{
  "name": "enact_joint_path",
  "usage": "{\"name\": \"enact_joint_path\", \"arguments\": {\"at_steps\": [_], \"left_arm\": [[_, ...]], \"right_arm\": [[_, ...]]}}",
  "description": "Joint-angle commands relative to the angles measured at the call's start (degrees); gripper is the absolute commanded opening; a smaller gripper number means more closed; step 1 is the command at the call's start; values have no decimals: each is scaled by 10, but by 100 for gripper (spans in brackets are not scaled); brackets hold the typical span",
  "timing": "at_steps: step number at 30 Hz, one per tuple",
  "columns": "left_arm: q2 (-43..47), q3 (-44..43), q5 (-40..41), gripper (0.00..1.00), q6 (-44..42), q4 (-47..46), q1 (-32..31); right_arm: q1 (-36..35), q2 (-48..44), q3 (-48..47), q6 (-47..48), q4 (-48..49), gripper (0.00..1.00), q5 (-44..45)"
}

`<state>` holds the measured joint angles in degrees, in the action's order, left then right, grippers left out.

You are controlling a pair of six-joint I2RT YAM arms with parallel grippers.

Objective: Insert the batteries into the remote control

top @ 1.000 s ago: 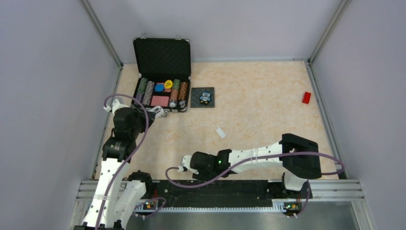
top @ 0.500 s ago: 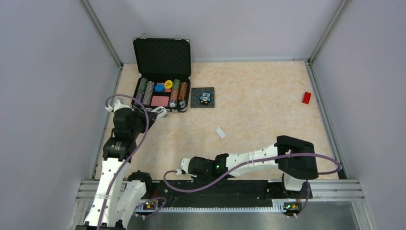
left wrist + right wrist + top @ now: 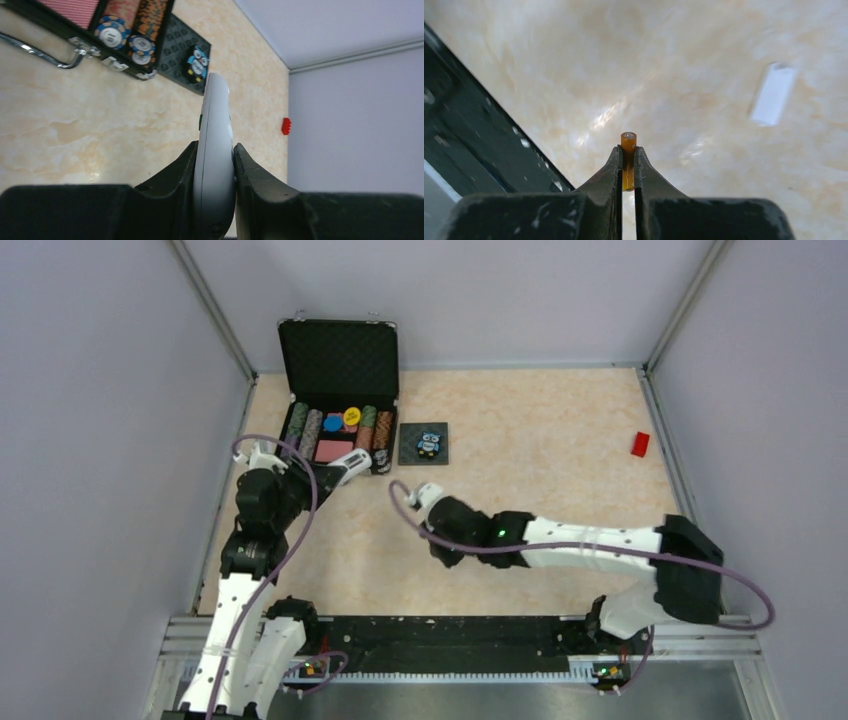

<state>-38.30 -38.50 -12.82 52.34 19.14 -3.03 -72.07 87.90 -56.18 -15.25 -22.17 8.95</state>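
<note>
Above: your left claw (image 3: 338, 472), near the chip case (image 3: 338, 360), and right claw (image 3: 428, 502), mid-table, stand apart. Left wrist: the remote (image 3: 214, 165) is clamped edge-on. Right wrist: the orange battery (image 3: 628, 145) is pinched; turn the remote's bay toward it, then slide in squarely.

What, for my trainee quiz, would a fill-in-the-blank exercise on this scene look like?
The left gripper clamps the remote control, whose colour is ____.
The right gripper is shut on an ____ battery.
The tile beside the chip case pictures an ____.
Missing words: white; orange; owl.
</note>
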Motion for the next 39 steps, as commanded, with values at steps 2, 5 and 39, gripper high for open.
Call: {"name": "enact_joint_path", "arguments": {"at_steps": [2, 5, 39], "left_arm": [[10, 29, -109, 0, 71, -180, 3], [6, 52, -154, 0, 135, -262, 1], [93, 80, -88, 0, 443, -400, -13]], "right_arm": [[79, -163, -15, -133, 103, 0, 54], [86, -201, -22, -176, 173, 0, 119], [63, -20, -235, -59, 486, 1, 113]]}}
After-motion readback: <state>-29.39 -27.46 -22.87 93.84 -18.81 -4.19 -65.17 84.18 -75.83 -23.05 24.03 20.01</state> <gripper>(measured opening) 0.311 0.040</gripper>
